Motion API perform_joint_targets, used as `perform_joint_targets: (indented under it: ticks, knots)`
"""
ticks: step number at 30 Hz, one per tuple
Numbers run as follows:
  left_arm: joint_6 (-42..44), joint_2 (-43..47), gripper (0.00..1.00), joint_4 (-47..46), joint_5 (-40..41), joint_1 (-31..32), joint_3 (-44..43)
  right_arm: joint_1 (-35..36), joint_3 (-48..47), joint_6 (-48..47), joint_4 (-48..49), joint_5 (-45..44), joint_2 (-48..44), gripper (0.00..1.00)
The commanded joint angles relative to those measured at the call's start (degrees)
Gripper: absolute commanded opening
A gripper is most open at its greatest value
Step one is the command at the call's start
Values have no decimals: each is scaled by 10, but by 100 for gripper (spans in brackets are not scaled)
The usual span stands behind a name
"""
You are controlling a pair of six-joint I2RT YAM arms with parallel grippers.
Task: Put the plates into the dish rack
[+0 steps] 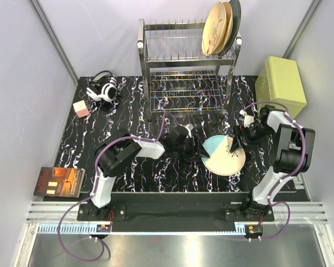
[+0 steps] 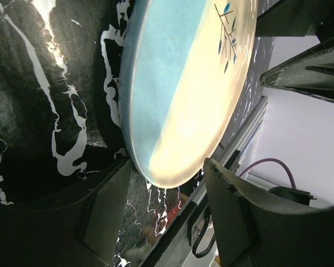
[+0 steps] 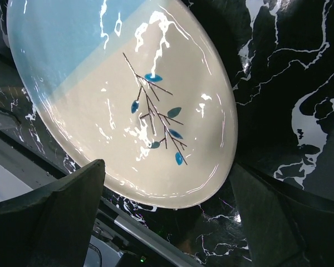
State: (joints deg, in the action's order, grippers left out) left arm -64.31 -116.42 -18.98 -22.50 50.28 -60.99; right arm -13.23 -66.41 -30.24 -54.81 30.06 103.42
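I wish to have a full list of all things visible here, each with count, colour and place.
racked plates: three, two orange-peach, one dark teal, upper tier right
cream plate: one, cream and pale blue, front centre
dish rack: one, shiny metal, back centre
box: one, olive-green, back right
headphones: one pair, black-white, back left
cube: one, pink-white, beside headphones
book: one, dark, near left
left gripper: black, open, left of cream plate
right gripper: black, open, over its right edge

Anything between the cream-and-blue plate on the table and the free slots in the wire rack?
No loose object does. The round cream plate with the pale-blue section lies in front of the shiny metal wire rack, only black marbled table between. Three plates fill the upper tier's right end only.
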Motion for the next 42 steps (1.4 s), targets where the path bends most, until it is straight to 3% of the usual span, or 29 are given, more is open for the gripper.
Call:
perform_joint_targets:
  ticks: [1, 4, 9, 15, 19, 23, 35, 42]
  knots:
    - [7, -35, 60, 85, 47, -4, 21, 3, 4, -30, -25, 22, 1, 100]
    - [-15, -57, 55, 94, 40, -11, 12, -6, 0, -71, -46, 44, 21, 100]
    - [-47, -87, 38, 79, 14, -21, 6, -43, -50, -147, -126, 114, 120, 95]
    - [-55, -117, 27, 76, -3, -27, -11, -67, -86, -221, -198, 169, 179, 89]
    - [-64, -131, 26, 74, -10, -27, -18, -67, -95, -242, -224, 218, 188, 86]
    - [-67, -140, 25, 69, -16, -27, -21, -66, -101, -243, -236, 260, 207, 77]
    - [-66, -152, 23, 48, -25, -27, -15, -67, -132, -205, -227, 298, 249, 70]
    - [-69, -159, 21, 47, -22, -27, -14, -67, -134, -212, -232, 286, 256, 52]
